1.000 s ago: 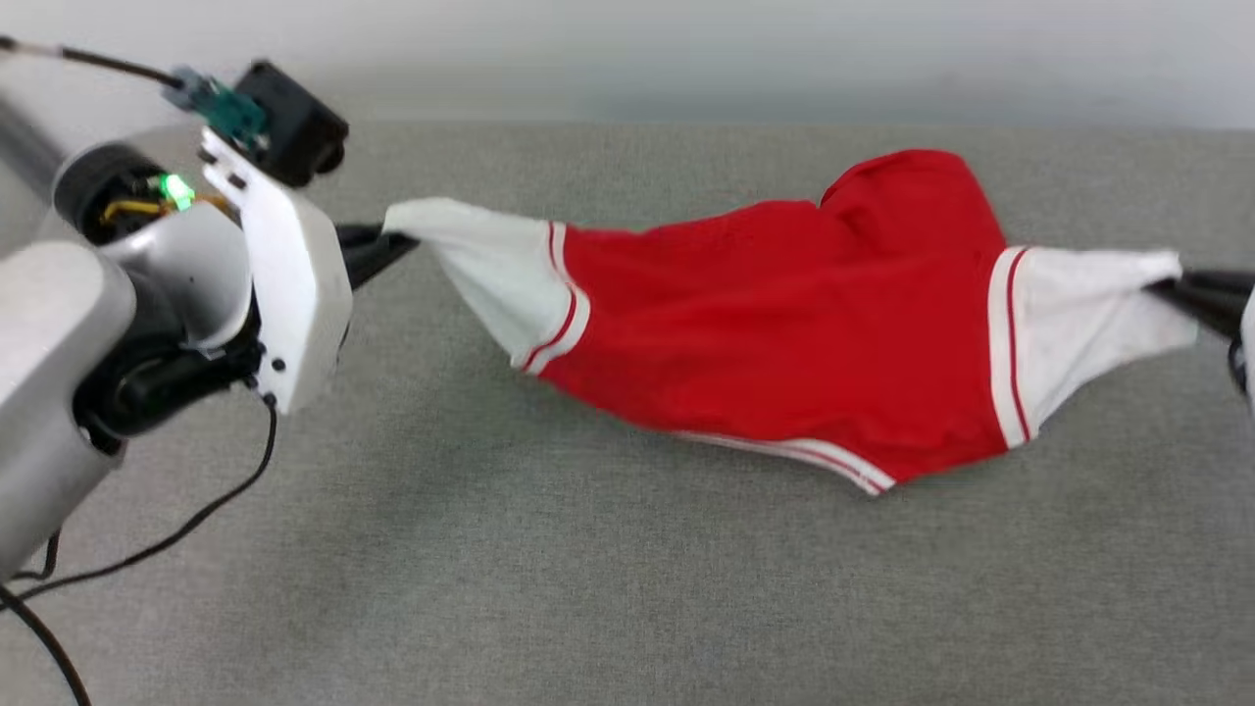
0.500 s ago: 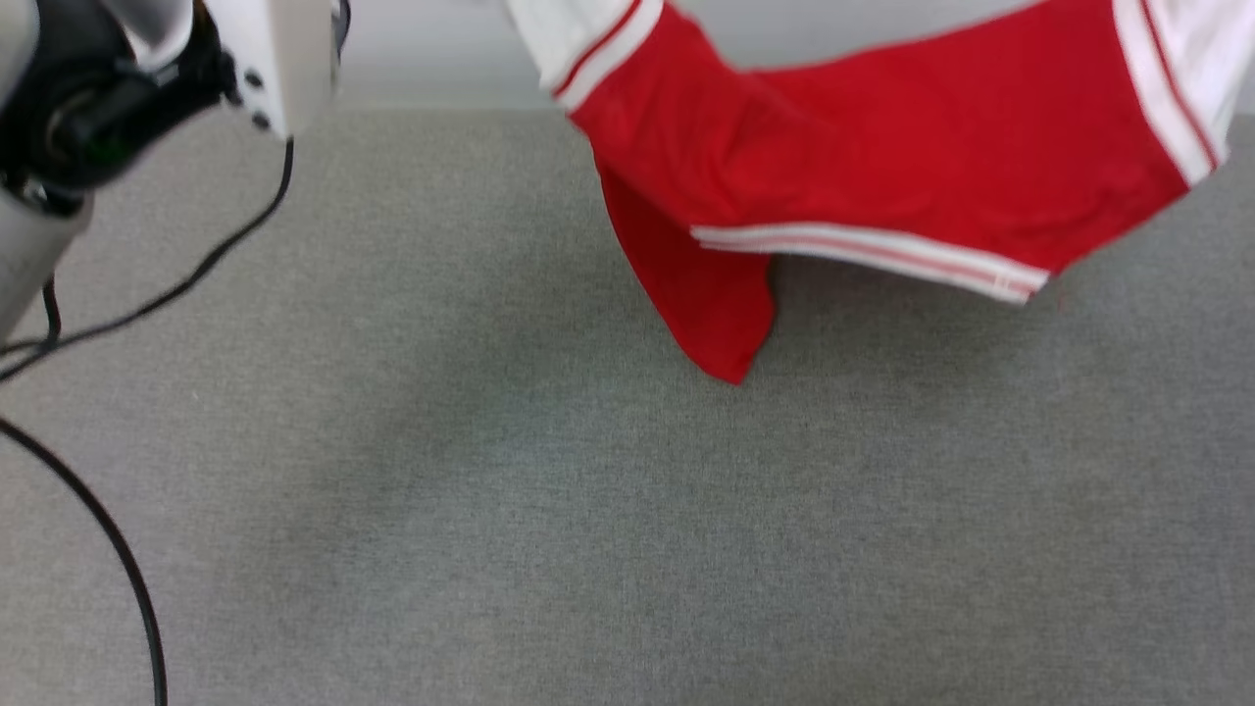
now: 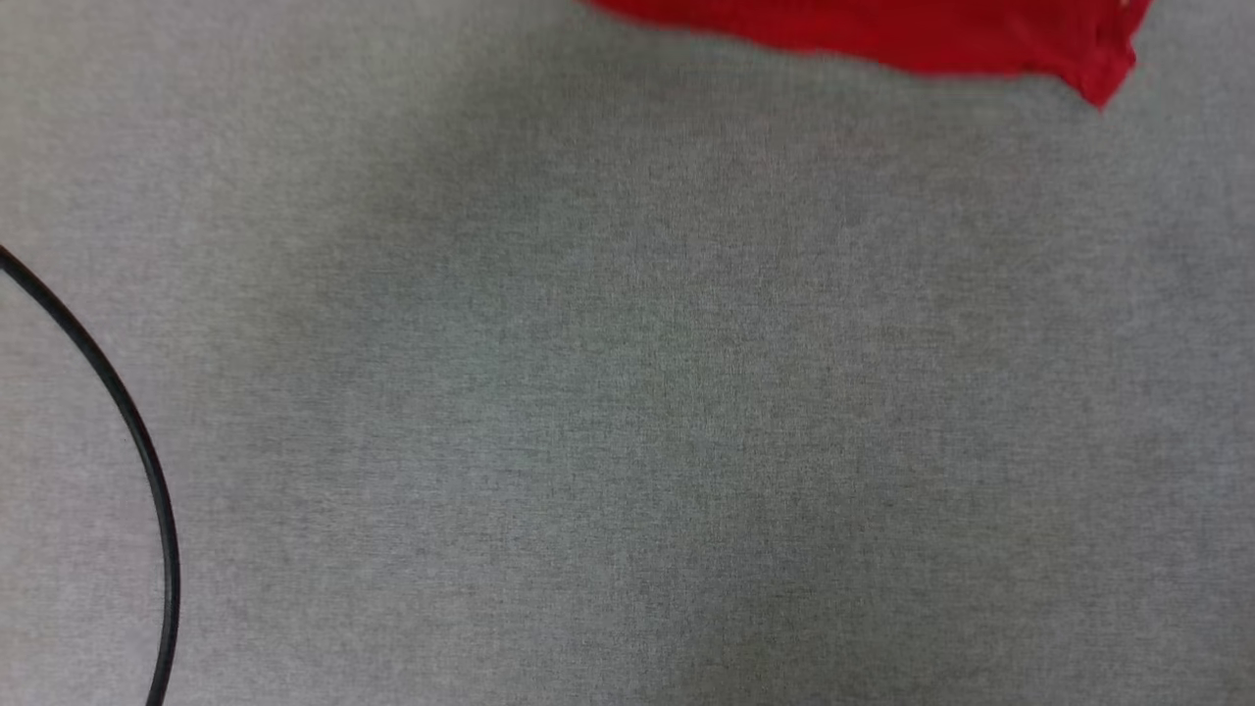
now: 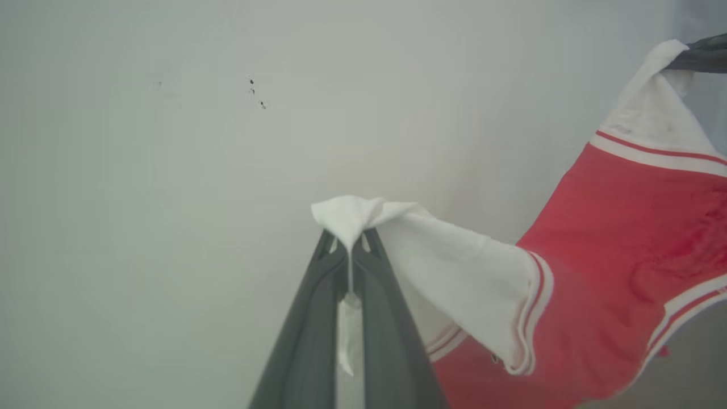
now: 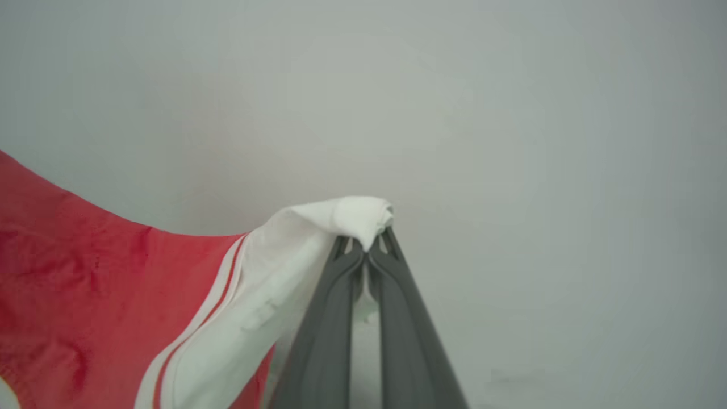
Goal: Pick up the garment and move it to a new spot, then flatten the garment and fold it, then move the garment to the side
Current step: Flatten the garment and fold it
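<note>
Left of the garment [image 3: 882, 29], a black cable [image 3: 134, 428] arcs over grey fabric [image 3: 627, 392].

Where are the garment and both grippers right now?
garment [image 4: 613, 250], left wrist view, red body panel.
left gripper [image 4: 350, 238], left wrist view, between fingertips pinching a white sleeve.
right gripper [image 5: 366, 244], right wrist view, between fingertips pinching the other sleeve.

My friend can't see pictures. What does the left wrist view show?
The left gripper pinches one white sleeve of the red garment, hanging before a pale wall. At the top right, the right gripper pinches the other sleeve.
</note>
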### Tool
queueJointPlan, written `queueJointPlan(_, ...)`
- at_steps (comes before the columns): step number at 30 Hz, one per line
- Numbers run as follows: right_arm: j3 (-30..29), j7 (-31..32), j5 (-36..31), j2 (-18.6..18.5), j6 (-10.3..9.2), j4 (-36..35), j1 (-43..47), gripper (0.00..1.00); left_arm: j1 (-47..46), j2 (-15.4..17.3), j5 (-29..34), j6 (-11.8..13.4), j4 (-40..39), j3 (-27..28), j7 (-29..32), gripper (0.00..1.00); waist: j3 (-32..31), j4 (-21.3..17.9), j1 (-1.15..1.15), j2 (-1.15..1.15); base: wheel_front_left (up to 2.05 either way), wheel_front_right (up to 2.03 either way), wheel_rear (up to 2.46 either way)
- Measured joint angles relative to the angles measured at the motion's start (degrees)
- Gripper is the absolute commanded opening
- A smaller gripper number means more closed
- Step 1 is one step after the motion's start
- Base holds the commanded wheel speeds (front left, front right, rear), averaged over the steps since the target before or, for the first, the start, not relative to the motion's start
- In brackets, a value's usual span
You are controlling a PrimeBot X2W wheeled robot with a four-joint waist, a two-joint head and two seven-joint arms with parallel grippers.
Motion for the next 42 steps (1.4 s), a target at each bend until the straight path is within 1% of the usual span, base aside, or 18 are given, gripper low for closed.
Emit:
queueJointPlan(5,0.68,-5.22,-3.9,2.87,0.0,6.6,-9.05,0.0,-6.88,-1.48,2.8,0.42,4.82,1.75,-4.69,0.0,3.92,-0.35,0.0,0.0,0.0,0.0,0.0)
queueJointPlan(9,1.4,-8.97,-6.04,5.46,0.0,12.28,-14.09,0.0,-9.5,-2.65,3.55,0.58,9.05,2.46,-7.73,0.0,6.16,-0.46,0.0,0.0,0.0,0.0,0.0)
queueJointPlan(14,3.08,-12.37,-7.13,8.71,0.0,18.69,-17.65,0.0,-10.53,-3.64,3.87,0.41,12.96,1.99,-10.2,0.0,8.05,-0.39,0.0,0.0,0.0,0.0,0.0)
queueJointPlan(19,6.65,-14.67,-5.84,10.99,0.01,23.04,-17.07,0.0,-8.63,-4.56,3.81,0.16,15.56,0.35,-12.34,0.0,9.08,-0.48,0.0,0.0,0.0,0.0,0.0)
queueJointPlan(25,11.59,-17.93,-2.36,12.27,0.0,25.63,-10.51,0.0,-2.0,-4.22,4.03,-0.02,16.45,-3.0,-15.67,0.0,7.89,-0.87,0.0,0.0,0.0,0.0,0.0)
queueJointPlan(28,13.88,-19.58,0.12,12.52,0.0,25.64,-6.81,0.0,2.7,-3.1,2.89,-0.08,15.55,-4.76,-16.86,0.0,6.31,-0.92,0.0,0.0,0.0,0.0,0.0)
queueJointPlan(32,16.74,-21.48,3.86,12.4,0.0,25.15,-0.1,0.0,10.02,-0.65,0.16,-0.09,12.55,-6.23,-18.58,0.0,3.46,-1.07,0.0,0.0,0.0,0.0,0.0)
queueJointPlan(35,18.87,-22.73,6.54,11.62,0.0,23.7,5.27,0.0,15.8,1.54,-0.78,-0.09,10.09,-7.31,-20.11,0.0,0.97,-1.18,-0.01,0.0,0.0,0.0,0.0)
queueJointPlan(37,20.41,-23.5,8.31,10.79,0.01,22.23,9.36,0.0,20.74,2.33,-2.27,-0.03,8.33,-7.7,-20.64,0.0,-0.78,-1.22,-0.01,0.0,0.0,0.0,0.0)
queueJointPlan(42,23.58,-24.68,12.72,7.87,0.01,18.11,19.83,0.0,32.92,5.69,-4.8,2.56,2.22,-9.26,-21.52,0.0,-5.47,-1.42,-0.01,0.0,0.0,0.0,0.0)
